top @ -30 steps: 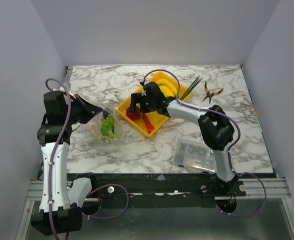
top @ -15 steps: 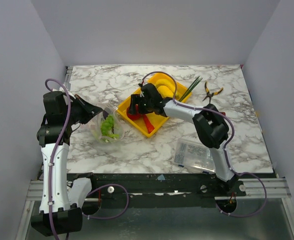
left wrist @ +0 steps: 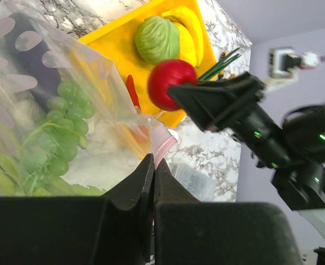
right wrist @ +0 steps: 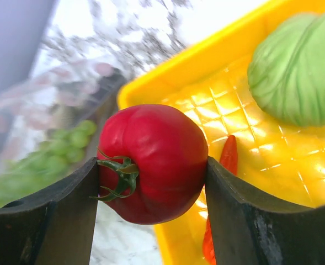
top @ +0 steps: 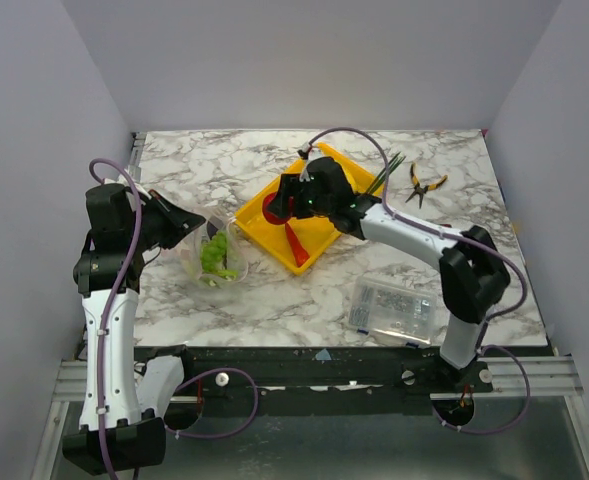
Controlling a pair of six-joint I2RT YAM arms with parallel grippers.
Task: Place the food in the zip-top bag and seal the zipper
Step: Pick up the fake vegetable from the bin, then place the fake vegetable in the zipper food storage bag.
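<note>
My right gripper is shut on the red tomato, which hangs just above the left end of the yellow tray. A green cabbage, yellow bananas and a red pepper lie in the tray. Left of the tray the zip-top bag stands with green food inside. My left gripper is shut on the bag's pink zipper and holds its mouth up, facing the tomato.
Yellow-handled pliers lie at the back right, with thin green stalks beside the tray's far corner. A rigid clear box of small parts sits near the table's front edge on the right.
My right gripper has closed on the tomato and lifted it off the tray floor, with the arm swinging out to the right. The left arm and bag stay still.
</note>
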